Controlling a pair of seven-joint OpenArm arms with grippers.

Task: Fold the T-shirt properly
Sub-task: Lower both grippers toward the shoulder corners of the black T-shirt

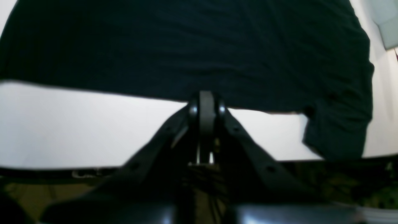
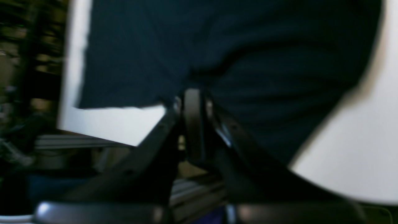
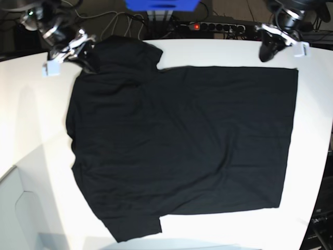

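Your T-shirt [image 3: 182, 146] lies spread on the white table [image 3: 31, 114], plain black face up, covering most of the surface — its straight hem runs down the right side of the base view and its sleeves sit at the left, one at the top [image 3: 127, 52] and one at the bottom [image 3: 132, 226]. The cloth is mostly flat, with light wrinkles near the sleeves. Your left gripper [image 3: 268, 52] hangs at the top right of the base view, just off the upper corner of the hem; in its wrist view the gripper [image 1: 206, 102] has its jaws pressed together with nothing between them, the tip right at the shirt's edge over bare table. You can see a sleeve [image 1: 339, 130] bunched at the right of that view. Your right gripper [image 3: 86, 62] is at the top left of the base view, well above the shirt near the upper sleeve. In its wrist view, which is blurred, the gripper [image 2: 192, 102] hovers high above the dark cloth near the fabric's edge — the jaws look nearly together, but you cannot tell whether they are shut or stand slightly apart.
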